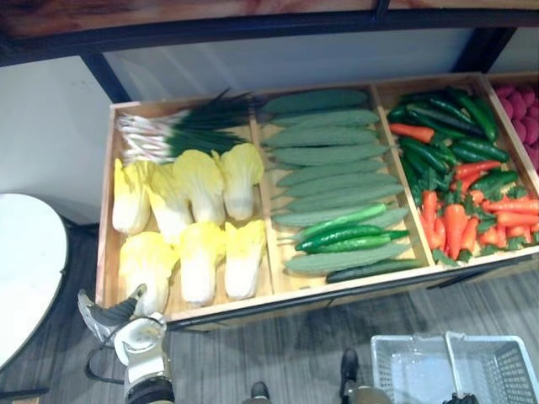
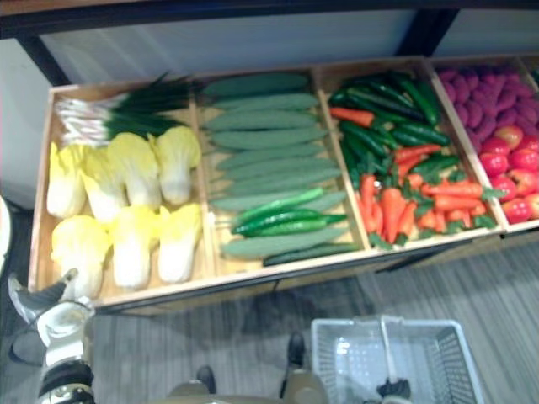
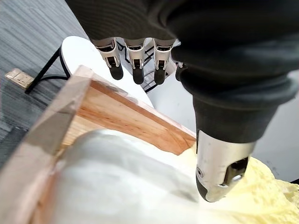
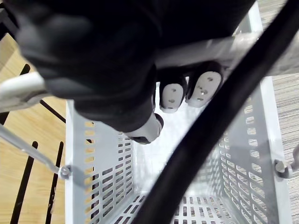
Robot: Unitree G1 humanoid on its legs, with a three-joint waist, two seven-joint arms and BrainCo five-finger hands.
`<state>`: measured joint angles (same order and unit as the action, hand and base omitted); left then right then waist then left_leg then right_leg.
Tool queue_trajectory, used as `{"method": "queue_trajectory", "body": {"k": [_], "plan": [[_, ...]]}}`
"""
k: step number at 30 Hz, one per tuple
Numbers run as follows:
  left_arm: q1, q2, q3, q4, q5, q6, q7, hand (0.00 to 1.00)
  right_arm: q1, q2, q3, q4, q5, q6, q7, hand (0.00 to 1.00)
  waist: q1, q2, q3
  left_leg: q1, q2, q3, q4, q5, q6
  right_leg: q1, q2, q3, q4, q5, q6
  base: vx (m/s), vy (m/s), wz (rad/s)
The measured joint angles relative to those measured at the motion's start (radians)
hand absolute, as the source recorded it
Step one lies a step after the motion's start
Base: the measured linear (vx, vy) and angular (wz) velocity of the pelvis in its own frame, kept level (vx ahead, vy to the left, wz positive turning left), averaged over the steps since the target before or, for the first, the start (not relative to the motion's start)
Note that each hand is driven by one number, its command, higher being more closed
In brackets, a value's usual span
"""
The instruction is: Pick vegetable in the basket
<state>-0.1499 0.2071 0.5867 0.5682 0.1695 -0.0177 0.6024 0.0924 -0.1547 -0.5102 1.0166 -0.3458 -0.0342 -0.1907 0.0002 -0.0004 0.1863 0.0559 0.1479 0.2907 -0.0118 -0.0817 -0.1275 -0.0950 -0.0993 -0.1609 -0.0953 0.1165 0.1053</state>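
at the front left corner of the wooden crate (image 1: 253,301), the robot's left hand (image 1: 135,332) hangs over the nearest cabbage (image 1: 147,265), a pale yellow head lying in the left compartment with others like it. from its wrist the fingers (image 3: 135,65) show straight and spread loosely, reaching out past the crate's corner rail, and the thumb (image 3: 219,172) stands apart from them with its tip right down by the cabbage's frilly leaf; i can't tell whether it touches. nothing is held in that hand

behind the cabbages lie spring onions (image 1: 181,126). the middle compartment is stacked with cucumbers (image 1: 328,156), and the next one holds green peppers (image 1: 455,126) at the back and carrots (image 1: 459,223) at the front. further right there are purple vegetables (image 2: 484,88) and red round ones (image 2: 509,172)

low on the right, in front of the crate, the right hand (image 4: 203,86) carries a grey plastic basket (image 2: 333,370), its fingers curled round the handle (image 4: 243,44). the basket hangs above the grey floor, well apart from the cabbage. a white round table (image 1: 25,269) stands just left of the crate
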Motion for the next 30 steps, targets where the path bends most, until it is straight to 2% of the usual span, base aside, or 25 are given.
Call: {"method": "queue_trajectory", "body": {"k": [18, 30], "plan": [[-0.077, 0.054, -0.061, 0.039, 0.004, 0.005, 0.007, 0.0, -0.075, -0.026, -0.002, 0.021, 0.001, -0.001, -0.005, 1.0, -0.001, -0.002, 0.08, -0.039, -0.018, -0.001, 0.013, -0.001, 0.013, -0.076, -0.013, 0.041, 0.045, 0.003, -0.002, -0.04, -0.026, -0.05], [-0.053, 0.045, -0.127, 0.049, 0.004, -0.008, -0.023, 0.0, -0.089, -0.027, -0.002, 0.034, 0.002, -0.001, -0.005, 1.0, -0.025, -0.002, 0.081, -0.032, -0.018, 0.005, 0.013, -0.001, 0.013, -0.074, -0.011, 0.052, 0.045, 0.01, -0.003, 0.0, -0.012, -0.01]]}}
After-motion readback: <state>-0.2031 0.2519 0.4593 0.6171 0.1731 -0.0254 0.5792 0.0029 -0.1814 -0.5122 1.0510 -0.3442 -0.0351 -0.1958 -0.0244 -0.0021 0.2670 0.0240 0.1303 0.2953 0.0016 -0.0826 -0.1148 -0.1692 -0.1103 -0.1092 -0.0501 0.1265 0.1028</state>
